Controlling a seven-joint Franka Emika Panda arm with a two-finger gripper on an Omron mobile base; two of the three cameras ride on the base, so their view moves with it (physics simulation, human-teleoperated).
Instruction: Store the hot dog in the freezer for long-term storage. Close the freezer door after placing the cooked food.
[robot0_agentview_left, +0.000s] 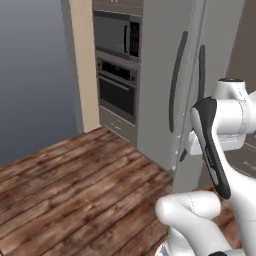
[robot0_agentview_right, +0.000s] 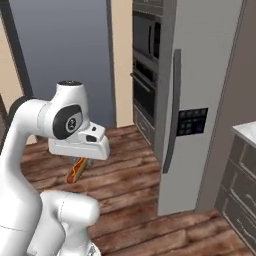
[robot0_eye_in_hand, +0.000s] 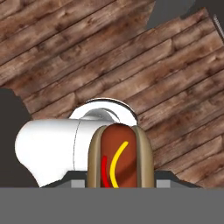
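- The freezer (robot0_agentview_right: 200, 100) is standing open, its freezer door (robot0_agentview_right: 192, 75) carrying the dark handle.
- The gripper (robot0_agentview_right: 82, 160) is hanging in front of the freezer, fingers clamped on the hot dog (robot0_agentview_right: 76, 170).
- The hot dog is probably light and soft, so holding the bun's middle gently seems best.

A home kitchen, apparently: grey two-door freezer (robot0_agentview_right: 200, 100), built-in oven (robot0_agentview_left: 117, 92) with microwave (robot0_agentview_left: 117, 34) above, wood-plank floor (robot0_agentview_left: 75, 190).

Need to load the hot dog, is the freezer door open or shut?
Open: the freezer door stands out from the freezer's front; its white shelves show edge-on.
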